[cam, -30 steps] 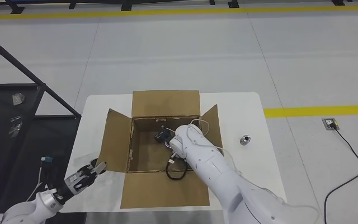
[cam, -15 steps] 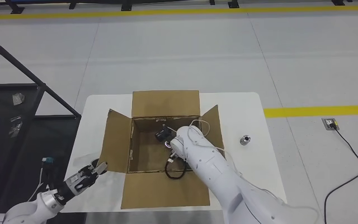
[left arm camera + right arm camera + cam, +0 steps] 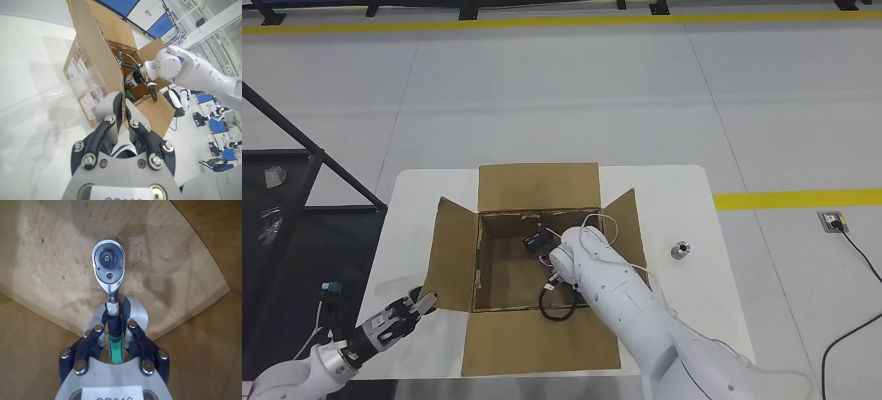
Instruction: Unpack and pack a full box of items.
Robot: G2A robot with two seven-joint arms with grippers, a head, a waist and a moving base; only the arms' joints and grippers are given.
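The left fingers [image 3: 117, 104] are closed on the free edge of the box's side flap [image 3: 98, 43], the cardboard sandwiched between the two pads. That flap looks light and thin, with a ragged corrugated edge that would likely crease or tear if pulled hard, so a shallow pinch near the edge should do. Beyond those fingertips stands the open box [image 3: 539, 185] on the white bench [image 3: 692, 200].

Inside it, the right fingers [image 3: 125, 308] are closing around a ratchet wrench [image 3: 108, 264]. Its dark grip runs between them, the green part of the handle sits behind the pads, and the chrome head juts past the fingertips over the cardboard floor. The wrench is probably stiff, head-heavy steel with a slick polished head, and the rubbery sleeve near the neck seems the safest hold against swinging.

Well off to the far side of the right fingers, a small metal cylinder [image 3: 679, 249] stands on the bench outside the box
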